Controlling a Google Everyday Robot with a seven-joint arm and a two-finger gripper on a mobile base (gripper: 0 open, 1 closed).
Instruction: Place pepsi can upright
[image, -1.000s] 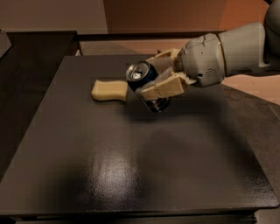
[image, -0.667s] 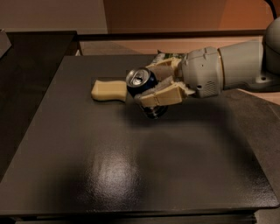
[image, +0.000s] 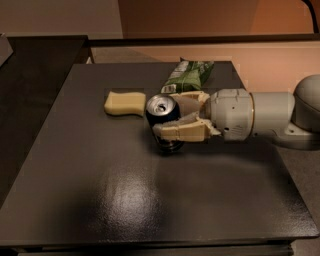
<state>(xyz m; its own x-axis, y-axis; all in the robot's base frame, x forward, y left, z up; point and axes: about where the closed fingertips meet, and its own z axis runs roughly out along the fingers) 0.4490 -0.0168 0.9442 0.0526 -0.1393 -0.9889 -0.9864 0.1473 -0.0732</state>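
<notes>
The pepsi can (image: 161, 111) is dark blue with a silver top that faces the camera. It is near the middle of the dark table (image: 100, 190), tilted, with its lower end close to or on the surface. My gripper (image: 172, 115) reaches in from the right and is shut on the can. One cream finger (image: 182, 132) lies across its near side. The other finger (image: 187, 97) is at its far side.
A yellow sponge (image: 124, 102) lies just left of the can. A green crinkled snack bag (image: 189, 75) lies behind the gripper near the table's far edge. My white arm (image: 260, 120) crosses the right side of the table.
The arm has lowered and swung toward horizontal, carrying the can down toward the table. The snack bag behind it has come into view.
</notes>
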